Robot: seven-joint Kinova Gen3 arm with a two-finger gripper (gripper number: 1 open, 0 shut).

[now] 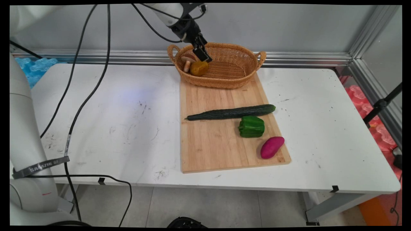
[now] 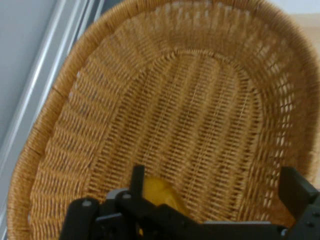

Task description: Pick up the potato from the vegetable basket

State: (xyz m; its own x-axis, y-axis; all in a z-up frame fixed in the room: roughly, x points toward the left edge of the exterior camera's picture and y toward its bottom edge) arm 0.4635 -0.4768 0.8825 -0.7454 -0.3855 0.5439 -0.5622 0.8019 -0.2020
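Now jaws point(image 1: 203, 55) parted, yellow potato point(image 1: 199, 68) below, in basket point(image 1: 231, 69)

Basket point(image 1: 237, 69) right half free; potato point(image 1: 199, 68), mushroom point(image 1: 187, 61) crowd left.

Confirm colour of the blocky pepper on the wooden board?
Green; the blocky bell pepper on the wooden cutting board shows best in the main view.

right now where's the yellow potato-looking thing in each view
Main view: the yellow potato lies in the left end of the wicker basket, beside a mushroom, just under the gripper.
Hand view: only a part of the yellow potato shows at bottom centre, behind the gripper linkage.
Shared landmark: the wicker basket, whose woven floor fills the hand view.
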